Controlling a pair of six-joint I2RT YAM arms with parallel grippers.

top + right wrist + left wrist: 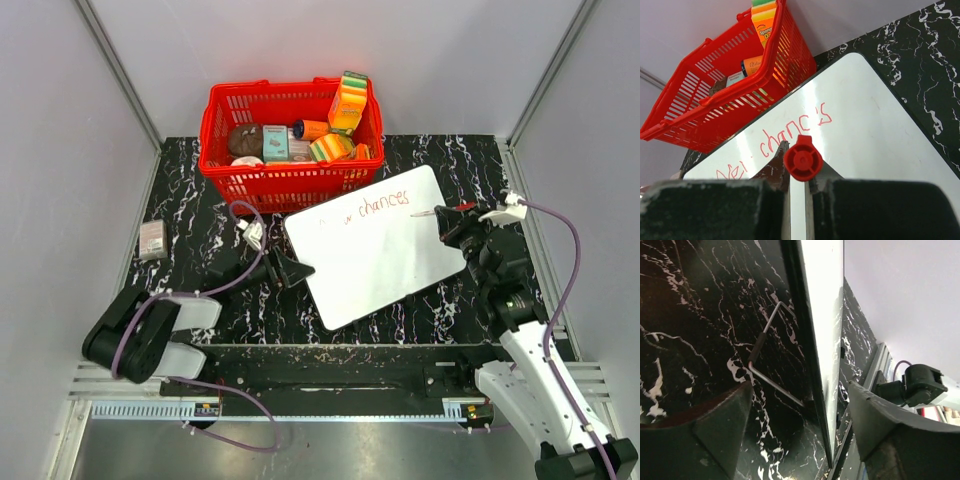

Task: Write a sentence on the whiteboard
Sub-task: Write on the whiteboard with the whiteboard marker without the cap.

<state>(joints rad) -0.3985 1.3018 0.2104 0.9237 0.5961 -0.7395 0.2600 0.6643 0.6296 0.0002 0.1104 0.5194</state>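
whiteboard (380, 260) on tabletop (200, 200), red sentence (383, 203) partly written | left claw (292, 268) wide at its edge | right claw (452, 222) clamped on red marker (803, 161)

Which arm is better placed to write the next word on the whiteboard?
Right. The right claw is shut on the red marker, over the whiteboard just past the sentence ending "chances". The left claw is open, straddling the board's left edge, with no marker.
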